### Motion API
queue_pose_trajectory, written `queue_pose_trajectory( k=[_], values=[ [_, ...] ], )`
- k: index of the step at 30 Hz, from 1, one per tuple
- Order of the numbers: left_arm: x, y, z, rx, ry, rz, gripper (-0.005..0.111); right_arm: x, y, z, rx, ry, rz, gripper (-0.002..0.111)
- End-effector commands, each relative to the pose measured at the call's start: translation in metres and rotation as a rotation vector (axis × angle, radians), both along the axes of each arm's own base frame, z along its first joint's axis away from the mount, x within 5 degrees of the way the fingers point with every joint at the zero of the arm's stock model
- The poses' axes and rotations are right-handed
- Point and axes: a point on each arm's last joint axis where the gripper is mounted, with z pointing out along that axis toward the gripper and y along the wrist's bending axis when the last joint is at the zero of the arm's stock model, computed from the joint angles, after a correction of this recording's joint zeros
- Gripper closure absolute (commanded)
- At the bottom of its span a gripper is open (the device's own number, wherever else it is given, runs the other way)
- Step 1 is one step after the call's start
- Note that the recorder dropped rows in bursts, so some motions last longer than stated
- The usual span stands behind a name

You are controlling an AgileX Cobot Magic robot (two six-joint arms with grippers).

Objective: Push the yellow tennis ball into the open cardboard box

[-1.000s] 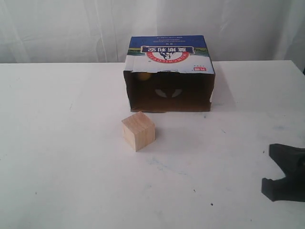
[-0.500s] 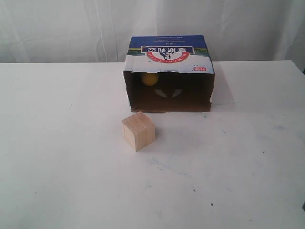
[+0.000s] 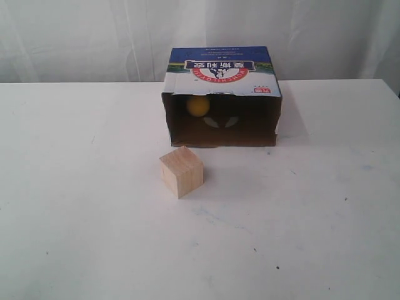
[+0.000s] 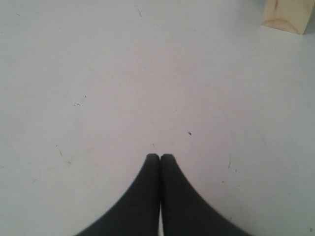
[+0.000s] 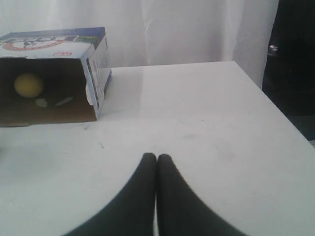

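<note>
The yellow tennis ball (image 3: 198,105) lies inside the open cardboard box (image 3: 222,72), near its back left corner; the right wrist view also shows the ball (image 5: 28,84) in the dark interior of the box (image 5: 93,61). My left gripper (image 4: 160,156) is shut and empty over bare white table. My right gripper (image 5: 156,157) is shut and empty too, well away from the box, to its right. Neither gripper shows in the exterior view.
A pale wooden cube (image 3: 181,171) stands on the white table (image 3: 94,206) in front of the box's left half; its corner shows in the left wrist view (image 4: 288,14). White curtains hang behind. The table's right edge (image 5: 275,105) borders a dark area.
The right gripper has withdrawn out of the exterior view at the lower right. The ball has rolled slightly and shows more clearly inside the box.
</note>
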Motion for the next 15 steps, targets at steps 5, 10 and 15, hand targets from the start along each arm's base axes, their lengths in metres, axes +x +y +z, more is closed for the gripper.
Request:
queue_pose_trajectory(
  k=[5,10,15],
  values=[
    [-0.0010,0.0002,-0.0028,0.008,0.018,-0.005,0.107,-0.0028,-0.0022,-0.0063,-0.006,0.047,-0.026,0.108],
    [-0.0010,0.0002,-0.0028,0.008,0.018,-0.005,0.107,-0.0028,-0.0022,-0.0063,-0.006,0.047,-0.026,0.108],
    [-0.0010,0.0002,-0.0028,0.008,0.018,-0.005,0.107,-0.0028,-0.0022,-0.0063,-0.006,0.047,-0.026,0.108]
  ],
)
